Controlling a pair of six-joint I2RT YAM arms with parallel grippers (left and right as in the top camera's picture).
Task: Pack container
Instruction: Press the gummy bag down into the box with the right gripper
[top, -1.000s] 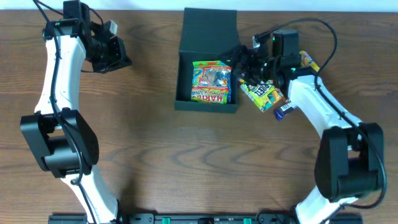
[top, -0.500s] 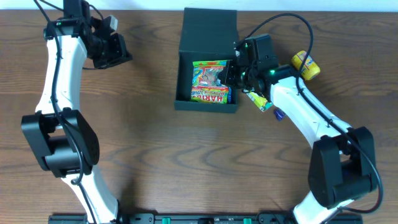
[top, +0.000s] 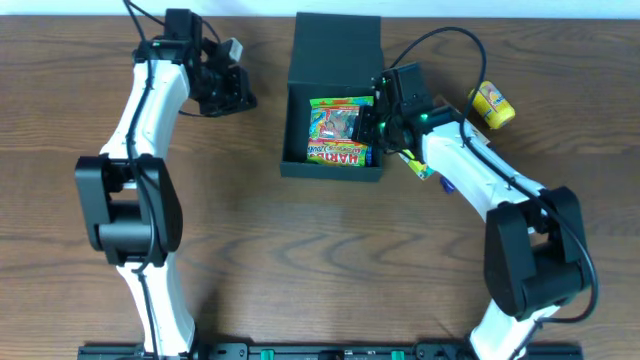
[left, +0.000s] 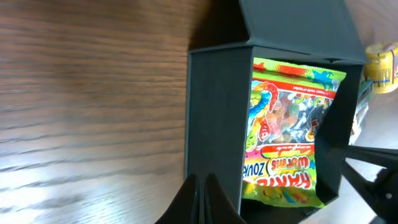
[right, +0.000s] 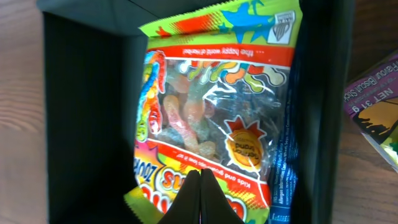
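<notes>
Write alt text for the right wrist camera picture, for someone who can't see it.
A bright gummy-worm bag lies inside the dark container, filling most of the picture. The right gripper, shut, points at the bag from the bottom edge. Another snack packet peeks in at right, outside the container.

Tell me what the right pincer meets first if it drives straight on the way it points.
Most likely the gummy worm packet lying in the container; the shut right pincer aims right at it, though depth is unclear.
</notes>
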